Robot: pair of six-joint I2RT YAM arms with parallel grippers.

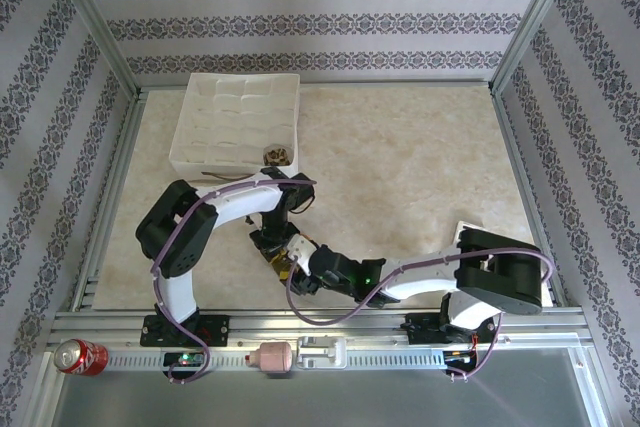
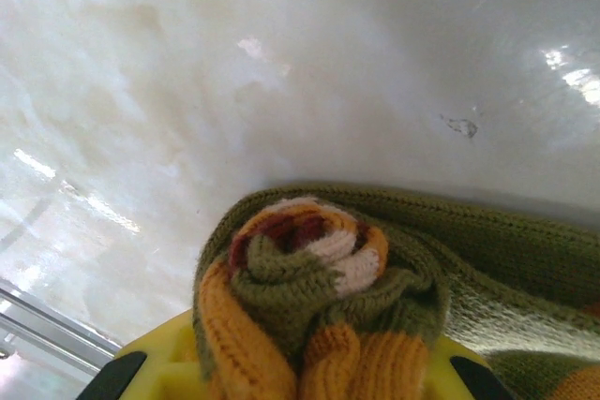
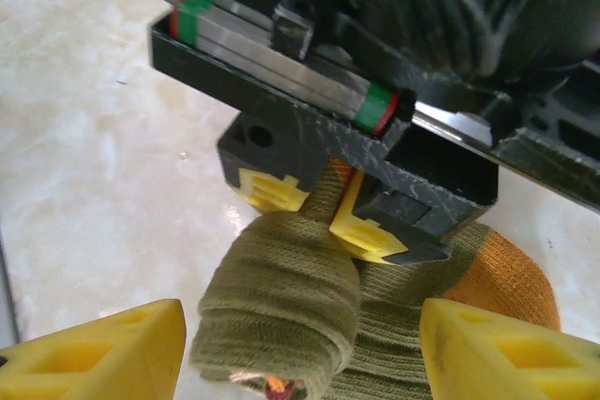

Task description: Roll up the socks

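Note:
The olive-green sock [image 3: 281, 306] with orange patches is wound into a tight roll; its loose end [image 3: 497, 269] lies flat on the table. My left gripper [image 3: 323, 208] is shut on the roll's far end, yellow fingers [image 3: 277, 192] pinching the fabric. In the left wrist view the sock's spiral end [image 2: 314, 264] sits in the left gripper [image 2: 300, 372]. My right gripper [image 3: 305, 353] stands open, one finger on each side of the roll, not touching it. From above, both grippers meet at the sock [image 1: 284, 263]. The brown argyle sock [image 1: 277, 155] lies bundled in the tray's near right corner.
A white compartment tray [image 1: 235, 117] stands at the back left of the marble table. A red can [image 1: 78, 355] and a pink object [image 1: 272, 357] rest on the front rail. A white object [image 1: 468, 237] lies behind the right arm.

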